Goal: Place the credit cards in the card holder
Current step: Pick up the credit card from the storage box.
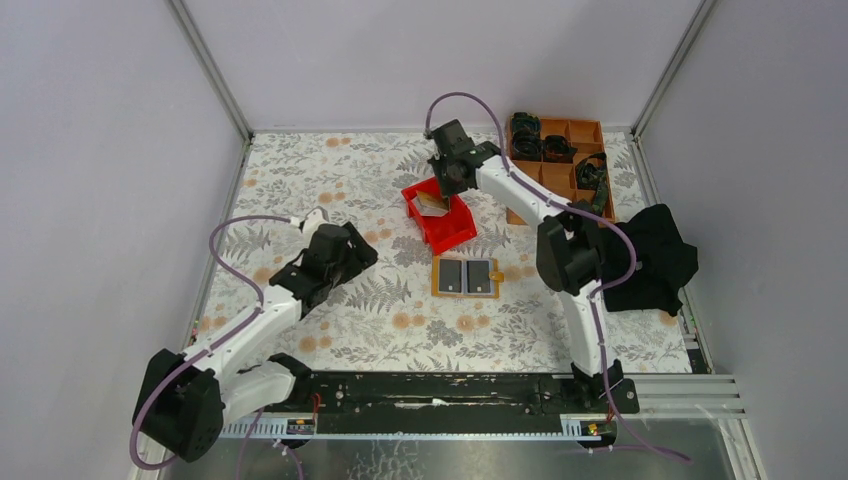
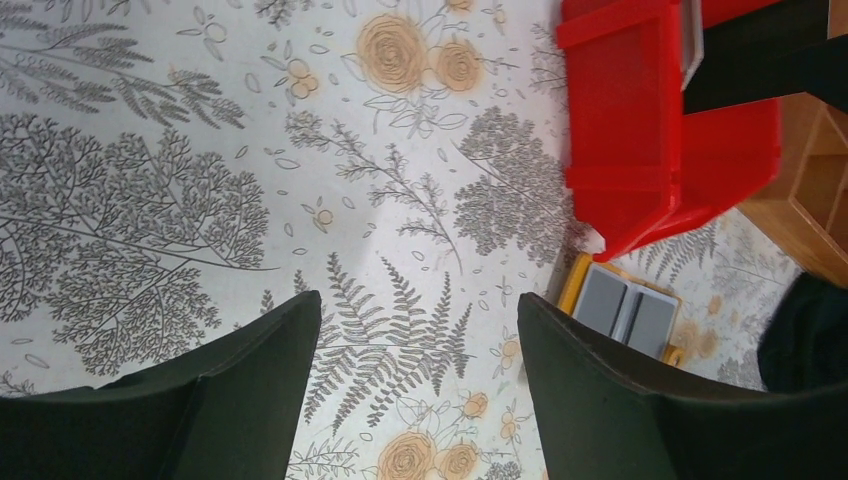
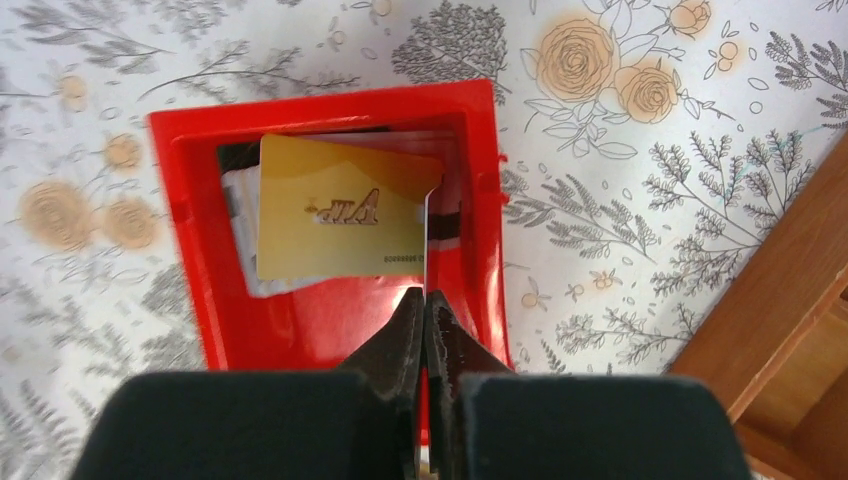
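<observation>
We find the right gripper (image 3: 426, 298) pinching a pale credit card (image 3: 425, 240) edge-on over the red bin (image 1: 455, 232), upper centre overhead, card holder (image 1: 467, 277) open just below it, left gripper (image 2: 420, 330) spread; so thin a hold may let it twist or drop.

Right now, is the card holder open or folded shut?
Open: the card holder lies spread flat, both dark grey panels facing up.

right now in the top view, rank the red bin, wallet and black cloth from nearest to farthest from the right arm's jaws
1. red bin, directly under the jaws, which pinch a card edge-on.
2. wallet, lying open, nearer the arms' bases.
3. black cloth, out at the table's right edge.
</observation>
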